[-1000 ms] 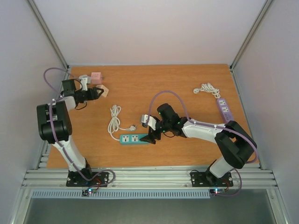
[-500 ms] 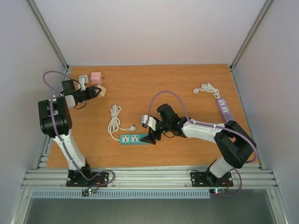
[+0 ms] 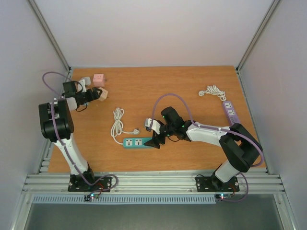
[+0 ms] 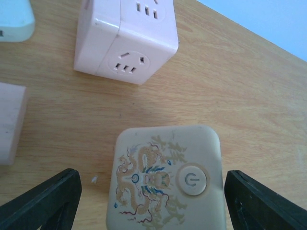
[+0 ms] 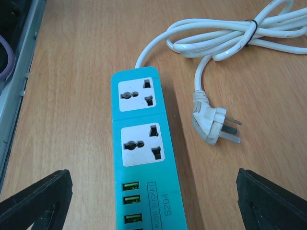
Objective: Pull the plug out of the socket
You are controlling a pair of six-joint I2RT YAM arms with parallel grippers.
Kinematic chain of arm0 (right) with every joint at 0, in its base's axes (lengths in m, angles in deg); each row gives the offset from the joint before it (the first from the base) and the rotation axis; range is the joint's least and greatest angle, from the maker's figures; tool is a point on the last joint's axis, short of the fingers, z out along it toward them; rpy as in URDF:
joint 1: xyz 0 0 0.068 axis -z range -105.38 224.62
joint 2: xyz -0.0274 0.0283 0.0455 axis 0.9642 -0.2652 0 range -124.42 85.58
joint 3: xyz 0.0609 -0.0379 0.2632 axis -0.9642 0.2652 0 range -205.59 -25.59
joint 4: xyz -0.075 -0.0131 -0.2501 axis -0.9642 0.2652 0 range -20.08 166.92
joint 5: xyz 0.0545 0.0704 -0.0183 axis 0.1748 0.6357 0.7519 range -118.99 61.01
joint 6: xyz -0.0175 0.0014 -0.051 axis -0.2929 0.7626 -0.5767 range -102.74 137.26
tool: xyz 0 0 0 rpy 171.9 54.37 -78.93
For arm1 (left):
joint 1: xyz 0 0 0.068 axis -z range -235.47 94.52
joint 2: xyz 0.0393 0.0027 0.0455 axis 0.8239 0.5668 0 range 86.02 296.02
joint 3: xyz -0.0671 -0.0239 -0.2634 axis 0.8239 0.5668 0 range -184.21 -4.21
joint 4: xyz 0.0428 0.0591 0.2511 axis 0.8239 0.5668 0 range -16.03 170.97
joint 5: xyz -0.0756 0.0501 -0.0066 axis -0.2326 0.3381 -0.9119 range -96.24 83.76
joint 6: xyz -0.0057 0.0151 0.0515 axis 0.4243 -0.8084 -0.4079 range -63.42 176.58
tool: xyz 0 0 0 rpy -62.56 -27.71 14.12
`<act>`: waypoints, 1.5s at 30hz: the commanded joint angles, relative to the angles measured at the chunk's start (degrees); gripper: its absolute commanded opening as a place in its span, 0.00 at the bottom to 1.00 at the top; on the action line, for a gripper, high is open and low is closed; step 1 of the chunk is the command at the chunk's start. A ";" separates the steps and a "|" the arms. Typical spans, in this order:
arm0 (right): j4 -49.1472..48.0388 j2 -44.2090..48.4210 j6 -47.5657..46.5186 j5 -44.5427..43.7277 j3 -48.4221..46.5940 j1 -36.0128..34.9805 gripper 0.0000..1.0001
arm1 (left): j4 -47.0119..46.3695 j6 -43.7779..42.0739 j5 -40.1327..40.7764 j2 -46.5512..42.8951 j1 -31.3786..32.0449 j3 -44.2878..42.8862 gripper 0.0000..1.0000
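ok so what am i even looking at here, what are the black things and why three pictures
Two robot arms are bolted at the near edge of a wooden table. The wide picture comes from a fixed camera above and behind them. The two close-ups come from small cameras on the wrists, so the black wedges at the bottom corners are each arm's own fingers. The left gripper stands open around a beige adapter with a dragon print, near a pink cube socket. The right gripper hangs open over a teal power strip, whose white plug lies loose on the wood. A purple power strip lies far right. Nothing is held.
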 commanded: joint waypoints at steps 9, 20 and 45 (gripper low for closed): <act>-0.78 -0.02 0.78 0.19 -0.28 0.20 0.94 | 1.04 -3.96 7.88 -4.65 -0.12 -1.22 0.76; -1.05 -0.12 1.18 -0.59 -0.57 0.20 0.94 | 2.08 -10.29 9.69 -8.43 0.06 -0.53 0.66; 8.48 -14.98 -4.23 -11.95 -14.48 -10.56 0.92 | 5.98 -16.48 -0.73 -32.70 0.94 11.45 1.00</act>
